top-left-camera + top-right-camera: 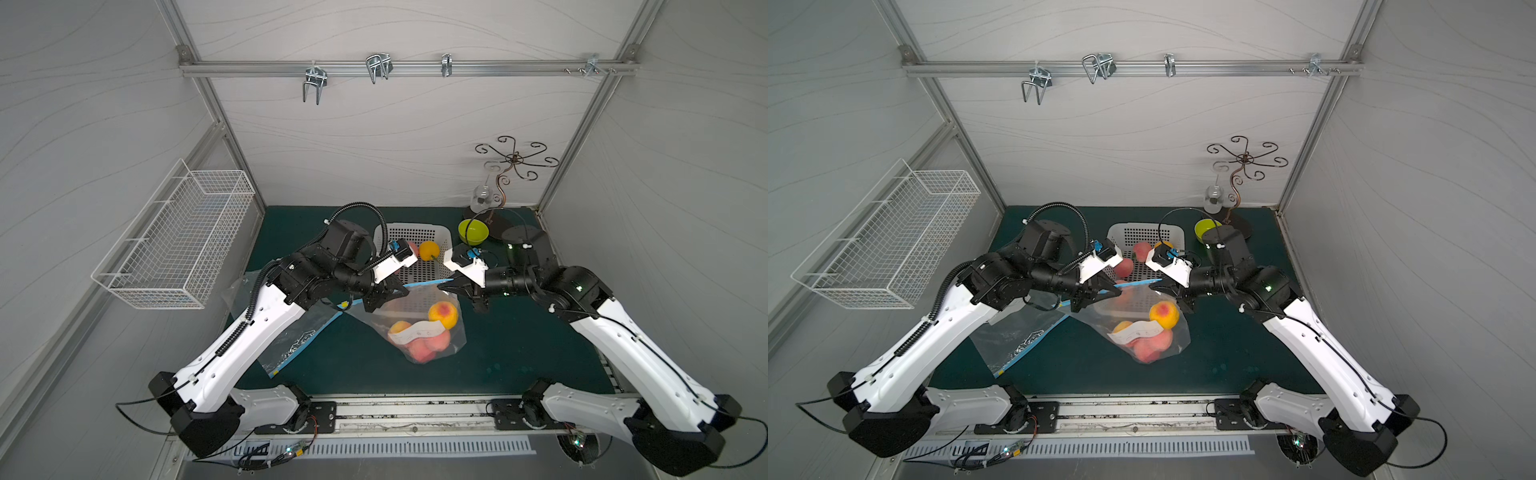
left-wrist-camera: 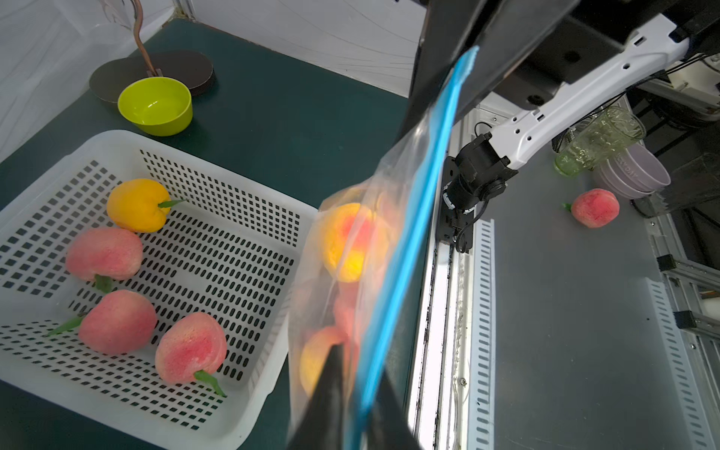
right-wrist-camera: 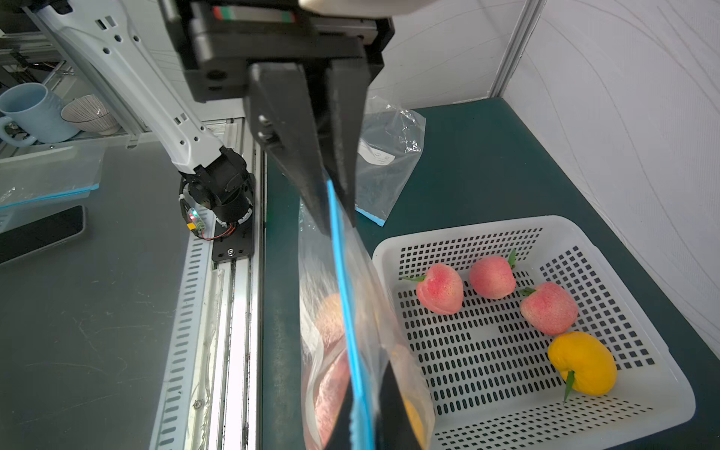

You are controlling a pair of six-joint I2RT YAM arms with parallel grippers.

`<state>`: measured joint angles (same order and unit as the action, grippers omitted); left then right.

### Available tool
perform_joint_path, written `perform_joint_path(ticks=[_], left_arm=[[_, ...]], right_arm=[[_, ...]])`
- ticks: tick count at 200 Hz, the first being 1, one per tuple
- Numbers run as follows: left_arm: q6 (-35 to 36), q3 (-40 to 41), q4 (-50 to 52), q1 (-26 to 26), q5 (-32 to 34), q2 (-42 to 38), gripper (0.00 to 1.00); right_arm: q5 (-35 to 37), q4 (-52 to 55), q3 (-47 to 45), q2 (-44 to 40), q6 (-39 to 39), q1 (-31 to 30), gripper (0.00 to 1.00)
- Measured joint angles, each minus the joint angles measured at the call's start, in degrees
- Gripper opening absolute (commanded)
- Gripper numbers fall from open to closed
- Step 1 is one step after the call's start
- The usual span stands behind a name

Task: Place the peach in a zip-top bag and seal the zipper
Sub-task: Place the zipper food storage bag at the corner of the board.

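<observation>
yellow-red peach (image 1: 443,314) is inside the zip-top bag (image 1: 419,332), up near the top of a pile of pink peaches (image 1: 426,349) with a white paper slip across them. the bag hangs over the green mat (image 1: 519,353) just in front of the white basket (image 1: 415,229). can't tell if its bottom touches the mat.

the zipper (image 1: 424,284) is stretched into one straight blue line. the left gripper (image 1: 404,291) is pinched partway along it, the right gripper (image 1: 444,286) clamped onto one end. in the wrist views the strip runs right between each pair of black fingers (image 2: 331,389). can't tell if it's pressed closed along its whole length.

both arms rise forward from their bases at the near edge, then bend at the elbow so the forearms run inward, roughly level. the grippers point at each other across the bag's mouth.

the basket holds four loose peaches (image 2: 104,253). a lime bowl (image 2: 156,105) sits to the right of it, and a spare empty bag (image 1: 299,336) lies flat under the left arm.
</observation>
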<state>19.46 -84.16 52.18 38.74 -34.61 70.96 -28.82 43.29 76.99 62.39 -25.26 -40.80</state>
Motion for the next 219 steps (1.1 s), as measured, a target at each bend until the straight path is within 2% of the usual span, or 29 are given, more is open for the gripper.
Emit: perform_joint_path(ticks=[16,22,51,97,135,163,219], left_arm=[[-0.96,-0.26,-0.90,0.02,-1.53,-0.61,0.00],[-1.49,-0.26,-1.60,0.02,-2.10,-1.05,0.00],[-5.33,-2.69,-5.01,0.04,-2.93,-2.12,0.00],[-11.63,-11.02,-10.99,0.04,-0.09,-1.62,0.00],[-12.55,-15.17,-12.22,-0.28,12.52,-1.40,0.00],[-12.44,-16.39,-12.55,-3.17,22.47,-0.87,0.00],[-9.88,-16.39,-13.55,-10.78,32.02,-0.11,0.00]], right_arm=[[1.42,-0.74,-0.04,-0.33,0.63,-0.02,0.44],[2.03,-1.11,-0.13,-0.63,1.22,0.00,0.53],[5.64,-3.45,-1.81,-4.35,1.99,0.00,0.62],[11.98,-6.14,-3.69,-10.51,3.43,1.05,0.66],[14.91,-6.73,-5.11,-13.49,4.39,3.28,0.66],[16.24,-6.80,-5.77,-14.29,4.72,3.69,0.67],[17.38,-6.78,-6.14,-14.67,4.94,4.04,0.67]])
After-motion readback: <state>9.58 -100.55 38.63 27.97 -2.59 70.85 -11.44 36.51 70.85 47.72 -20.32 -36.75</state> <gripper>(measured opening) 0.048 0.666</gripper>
